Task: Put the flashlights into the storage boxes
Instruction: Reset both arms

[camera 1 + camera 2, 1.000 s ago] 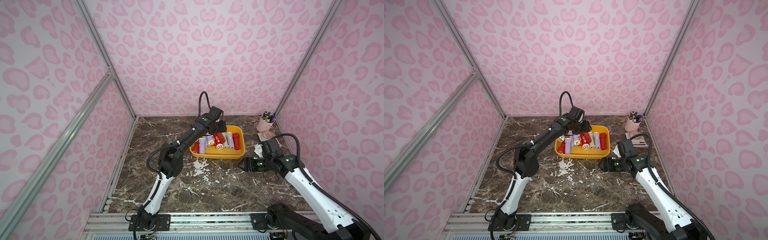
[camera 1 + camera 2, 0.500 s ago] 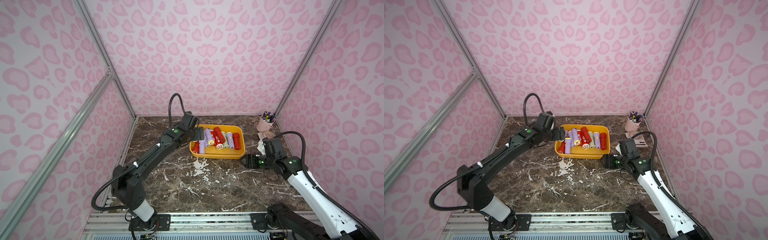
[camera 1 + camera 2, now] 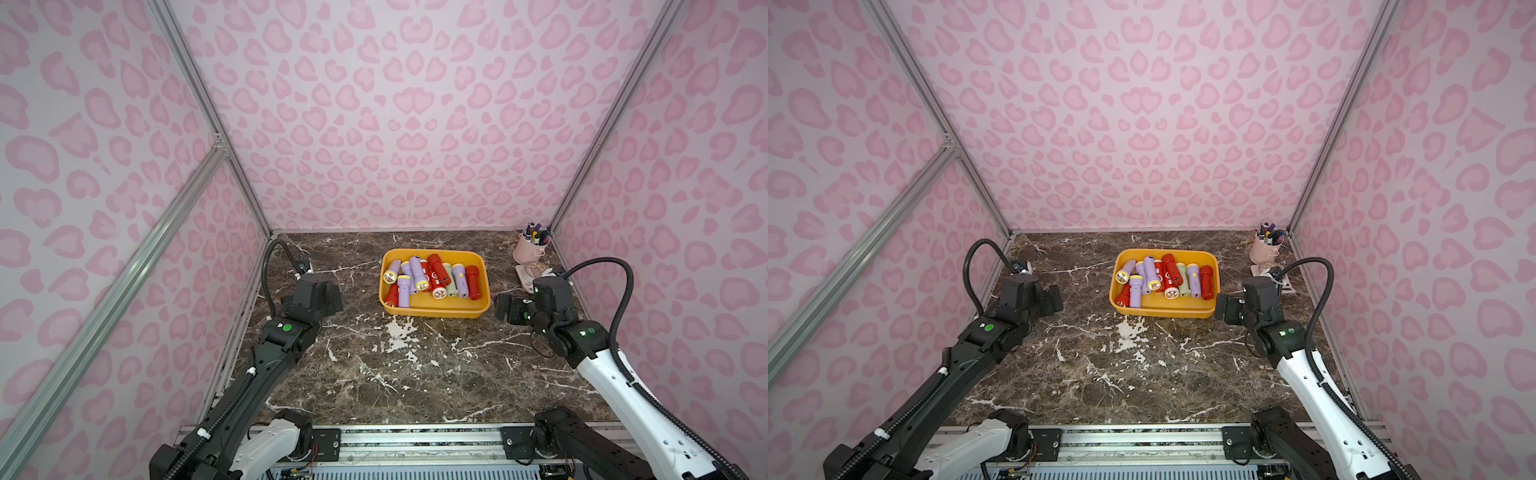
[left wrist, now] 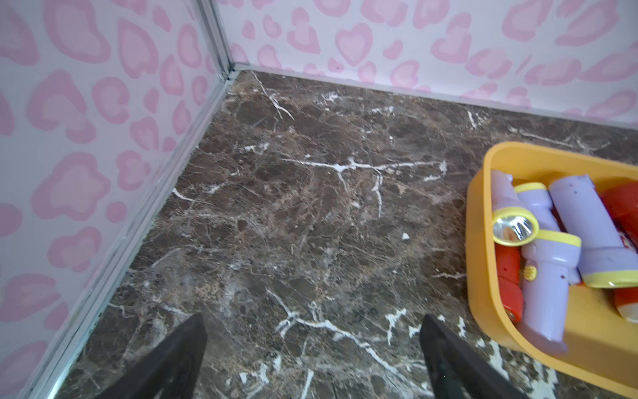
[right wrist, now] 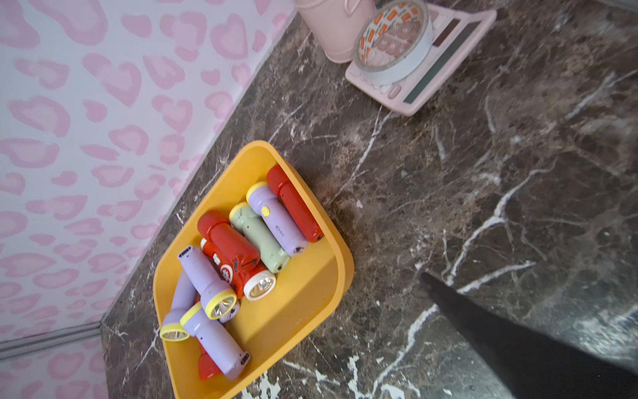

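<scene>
Flashlights [image 3: 432, 278] are all seen piled in the yellow tray [image 3: 436, 306] toward the back of the bench [image 3: 395, 365], and since the left fingers [image 4: 179, 355] and right fingers [image 5: 483, 331] are spread wide and empty, any pulling back is best directed away from the tray, which the right fingers stand just beside.

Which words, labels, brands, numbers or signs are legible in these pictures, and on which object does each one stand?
Nothing here is legible enough to quote.
red flashlight: round white sign on its label, too blurred to read.
lilac flashlight: small grey print on the body, too small to read.
tape roll: orange printed labels inside the core, blurred.
pink calculator: key signs, too blurred to read.
</scene>
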Robot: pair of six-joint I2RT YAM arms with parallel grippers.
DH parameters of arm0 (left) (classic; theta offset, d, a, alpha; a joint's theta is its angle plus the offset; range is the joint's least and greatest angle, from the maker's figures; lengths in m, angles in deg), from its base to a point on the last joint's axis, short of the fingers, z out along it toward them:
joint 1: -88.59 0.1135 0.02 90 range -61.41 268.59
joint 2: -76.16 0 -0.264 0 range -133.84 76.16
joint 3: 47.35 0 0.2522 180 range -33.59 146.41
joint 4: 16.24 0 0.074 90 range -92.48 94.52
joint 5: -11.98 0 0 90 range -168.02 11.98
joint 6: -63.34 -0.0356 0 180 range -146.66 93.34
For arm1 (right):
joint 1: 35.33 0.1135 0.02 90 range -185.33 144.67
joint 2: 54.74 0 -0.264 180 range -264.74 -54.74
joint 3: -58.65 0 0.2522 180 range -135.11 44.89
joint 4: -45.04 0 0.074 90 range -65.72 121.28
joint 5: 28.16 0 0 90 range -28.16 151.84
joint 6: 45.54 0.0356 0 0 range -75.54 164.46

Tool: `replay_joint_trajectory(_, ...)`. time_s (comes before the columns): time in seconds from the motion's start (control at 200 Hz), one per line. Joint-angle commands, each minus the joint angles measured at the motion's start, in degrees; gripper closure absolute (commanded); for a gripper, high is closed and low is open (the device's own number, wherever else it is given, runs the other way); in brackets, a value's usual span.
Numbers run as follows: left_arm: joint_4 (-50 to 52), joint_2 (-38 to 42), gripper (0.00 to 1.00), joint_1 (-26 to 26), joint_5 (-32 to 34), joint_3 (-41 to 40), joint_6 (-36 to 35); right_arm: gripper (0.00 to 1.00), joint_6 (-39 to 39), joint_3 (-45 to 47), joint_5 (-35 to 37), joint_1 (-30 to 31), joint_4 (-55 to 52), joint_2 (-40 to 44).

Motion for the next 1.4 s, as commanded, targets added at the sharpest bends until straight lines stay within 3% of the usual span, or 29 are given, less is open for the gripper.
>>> replay_joint_trajectory(0.0, -10.5, 3.8, 0.0, 3.1, -0.5, -4.8, -6.1, 0.01, -2.5, 1.3, 5.3, -0.1, 6.6, 0.2)
replay_joint_trajectory(0.1, -16.4, 5.8, 0.0, 6.5, -1.2, -9.7, -7.7, 0.01, -4.4, 3.5, 6.3, -0.2, 9.6, 0.4)
replay_joint_trajectory(0.23, -21.8, 5.7, 0.0, 9.7, 3.0, -14.2, -6.4, 0.01, -6.6, 7.0, 8.9, -0.4, 15.0, 1.4)
replay_joint_trajectory(0.385, -30.3, 2.6, 0.0, 12.5, 1.4, -18.6, -10.4, 0.01, -10.4, 12.7, 12.3, -1.0, 23.1, 3.3)
replay_joint_trajectory(0.595, -40.2, -0.9, 0.01, 17.4, -3.8, -24.5, -9.0, 0.01, -10.8, 18.3, 14.9, -3.5, 30.9, 2.0)
replay_joint_trajectory(0.845, -56.1, -7.7, 0.0, 17.9, -10.1, -30.1, -9.4, 0.01, -14.4, 26.4, 11.6, -8.1, 44.9, 0.3)
replay_joint_trajectory(1.125, -71.7, -18.4, 0.01, 18.0, -13.1, -29.5, -12.6, 0.01, -15.5, 34.0, 9.9, -12.8, 56.7, -0.1)
replay_joint_trajectory(1.27, -81.3, -28.4, 0.02, 18.0, -17.8, -29.1, -15.1, 0.01, -14.1, 34.0, 7.6, -16.5, 60.3, -5.3)
replay_joint_trajectory(1.395, -80.7, -27.9, 0.02, 18.1, -17.8, -29.3, -14.8, 0.01, -13.6, 34.4, 7.4, -17.6, 66.0, -11.8)
